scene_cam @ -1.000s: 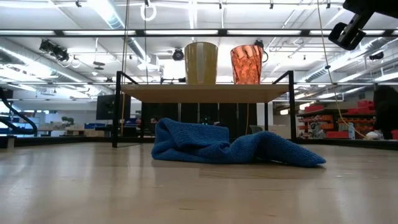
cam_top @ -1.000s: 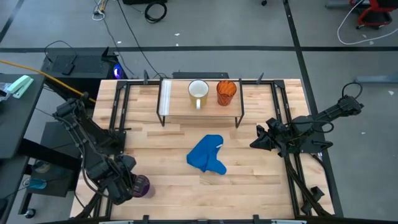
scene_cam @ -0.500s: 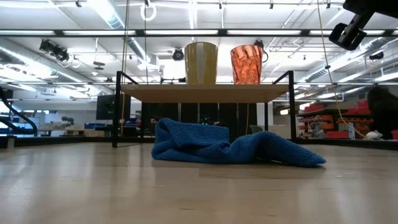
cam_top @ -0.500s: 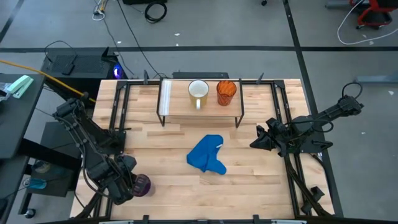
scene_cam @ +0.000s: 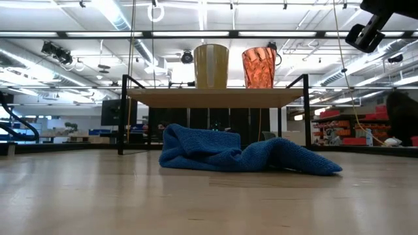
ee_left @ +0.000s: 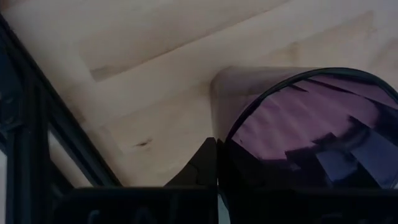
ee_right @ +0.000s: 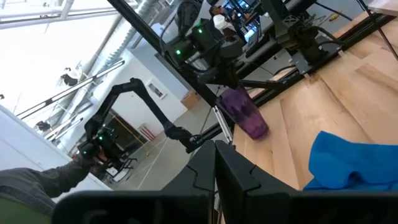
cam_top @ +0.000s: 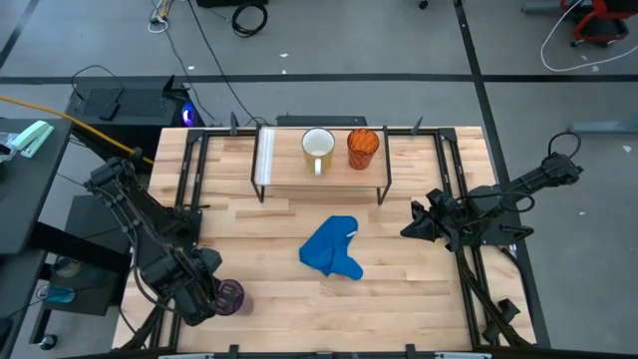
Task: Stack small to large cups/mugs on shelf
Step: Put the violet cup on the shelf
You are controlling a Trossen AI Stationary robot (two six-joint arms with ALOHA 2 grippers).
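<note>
The purple cup (cam_top: 230,297) stands on the table near its near left corner, mouth up, and also shows in the right wrist view (ee_right: 244,112). My left gripper (cam_top: 207,295) points steeply down at it and is shut on it. The yellow mug (cam_top: 318,147) and the orange cup (cam_top: 363,147) stand side by side on the shelf (cam_top: 289,172) at the table's far middle. My right gripper (cam_top: 412,225) hangs shut and holds nothing over the table's right part. My left gripper holds the purple cup by its rim (ee_left: 231,134) on the side toward the table's left edge. One finger (ee_left: 199,168) is outside the wall, the other shows darkly through it from inside. The fingers come from above, pointing down. The cup's base is on the table.
A crumpled blue cloth (cam_top: 331,249) lies on the table's middle, in front of the shelf. Black frame rails (cam_top: 189,170) run along the table's left and right sides. Bare wood lies between the purple cup and the cloth.
My left gripper has drawn its fingers together at the purple cup's rim and kept its place. The cup stands where it stood.
</note>
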